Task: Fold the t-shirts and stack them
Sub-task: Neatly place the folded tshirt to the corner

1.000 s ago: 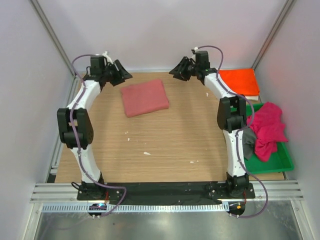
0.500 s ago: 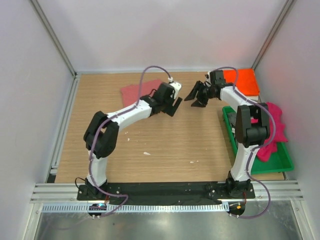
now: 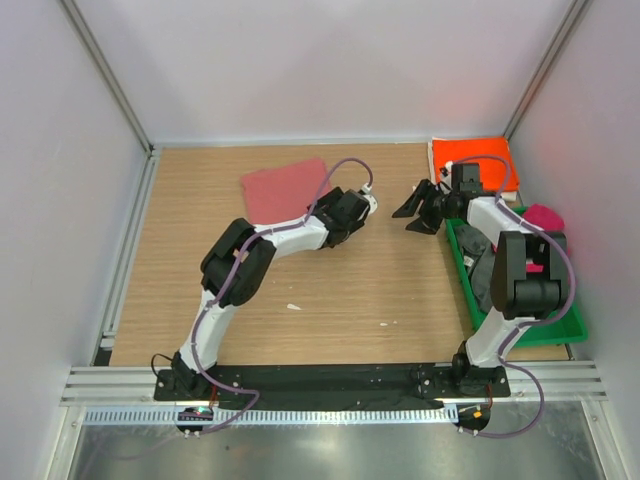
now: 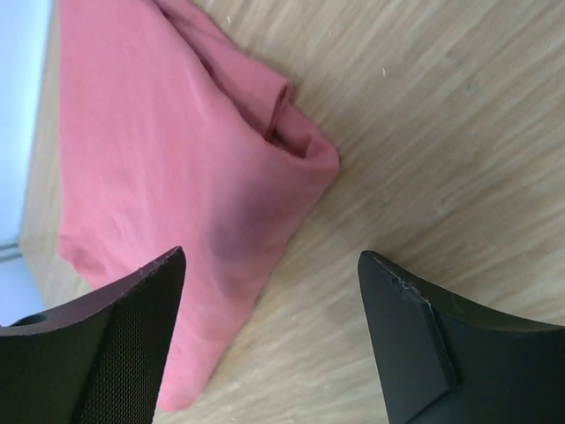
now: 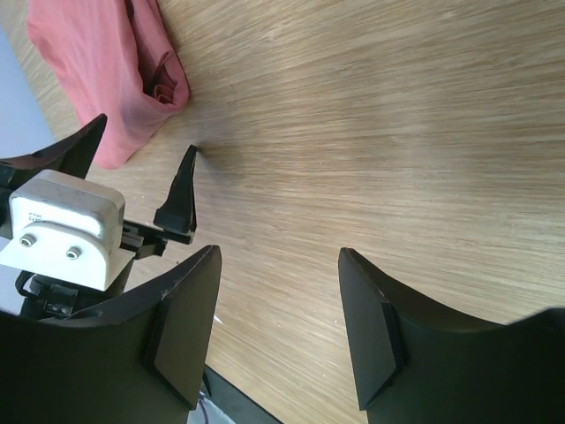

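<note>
A folded salmon-red t-shirt (image 3: 285, 188) lies on the table at the back left; it also shows in the left wrist view (image 4: 168, 150) and the right wrist view (image 5: 97, 53). My left gripper (image 3: 342, 215) (image 4: 271, 256) is open and empty, low over the shirt's near right corner, one finger over cloth and one over bare wood. My right gripper (image 3: 415, 215) (image 5: 279, 252) is open and empty over bare wood, facing the left gripper. A folded orange t-shirt (image 3: 470, 152) lies at the back right. A magenta t-shirt (image 3: 545, 215) and a dark grey one (image 3: 480, 262) lie in the tray. A white shirt shows beneath the orange one.
The green plastic tray (image 3: 560, 335) stands along the right edge, partly behind the right arm. The left gripper's finger (image 5: 179, 199) and white wrist camera (image 5: 66, 231) show in the right wrist view. White walls and metal rails bound the table.
The left arm has swung from the back left to the salmon shirt's right corner. The right arm has pulled from the back middle towards the tray. Both grippers stayed open.
</note>
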Controlling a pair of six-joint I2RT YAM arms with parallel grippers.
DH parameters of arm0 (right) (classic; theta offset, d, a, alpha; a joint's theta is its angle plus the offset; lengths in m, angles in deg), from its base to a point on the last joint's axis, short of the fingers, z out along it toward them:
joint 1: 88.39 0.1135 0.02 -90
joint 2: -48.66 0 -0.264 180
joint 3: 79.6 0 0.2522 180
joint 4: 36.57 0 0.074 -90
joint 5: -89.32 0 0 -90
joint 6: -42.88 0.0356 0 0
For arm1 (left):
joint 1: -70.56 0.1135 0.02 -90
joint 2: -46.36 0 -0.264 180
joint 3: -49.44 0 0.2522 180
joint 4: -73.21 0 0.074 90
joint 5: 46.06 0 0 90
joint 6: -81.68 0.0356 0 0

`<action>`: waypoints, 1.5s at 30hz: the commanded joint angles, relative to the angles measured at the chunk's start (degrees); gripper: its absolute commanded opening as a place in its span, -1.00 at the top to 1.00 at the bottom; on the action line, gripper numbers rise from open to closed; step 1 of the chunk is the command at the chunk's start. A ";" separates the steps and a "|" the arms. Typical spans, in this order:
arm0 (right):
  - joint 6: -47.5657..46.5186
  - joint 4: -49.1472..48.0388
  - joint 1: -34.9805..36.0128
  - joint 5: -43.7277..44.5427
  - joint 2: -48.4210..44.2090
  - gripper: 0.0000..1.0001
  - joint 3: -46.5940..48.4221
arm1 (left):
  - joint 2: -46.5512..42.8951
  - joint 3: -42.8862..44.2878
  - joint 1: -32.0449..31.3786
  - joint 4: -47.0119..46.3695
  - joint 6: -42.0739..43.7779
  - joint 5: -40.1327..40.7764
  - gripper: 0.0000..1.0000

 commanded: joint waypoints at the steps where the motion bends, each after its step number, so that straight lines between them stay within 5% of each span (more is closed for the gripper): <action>1: -1.42 -3.37 -0.43 -2.05 -1.84 -0.24 -0.26 | 3.19 2.81 -0.54 -3.64 5.97 2.69 -0.61; 12: 0.51 -5.04 -0.61 -3.37 2.38 -0.27 2.72 | 8.30 8.62 1.13 -0.83 8.27 0.06 -0.19; 15: 2.18 -6.44 -0.61 -4.85 5.27 -0.31 4.13 | 8.13 8.79 1.92 -0.83 8.18 -1.26 0.21; 18: 5.07 -8.82 -0.52 -6.00 8.79 -0.47 5.62 | 7.34 9.06 2.62 -0.83 7.48 -1.44 0.83; 20: 7.53 -11.97 -0.34 -6.79 11.07 -0.53 6.85 | 6.55 8.62 2.80 -0.83 7.12 -1.79 1.00; 26: 11.04 -12.43 0.62 -8.37 17.93 -0.99 15.45 | -1.97 3.09 3.15 -0.82 4.93 -4.52 1.00; 34: 22.12 -21.65 7.73 -12.50 29.95 -0.99 27.06 | -13.39 -4.83 5.00 0.23 1.15 -8.56 1.00; 45: 28.02 -25.52 15.91 -11.45 38.41 -0.99 37.97 | -16.92 -6.67 5.44 1.99 0.53 -10.58 1.00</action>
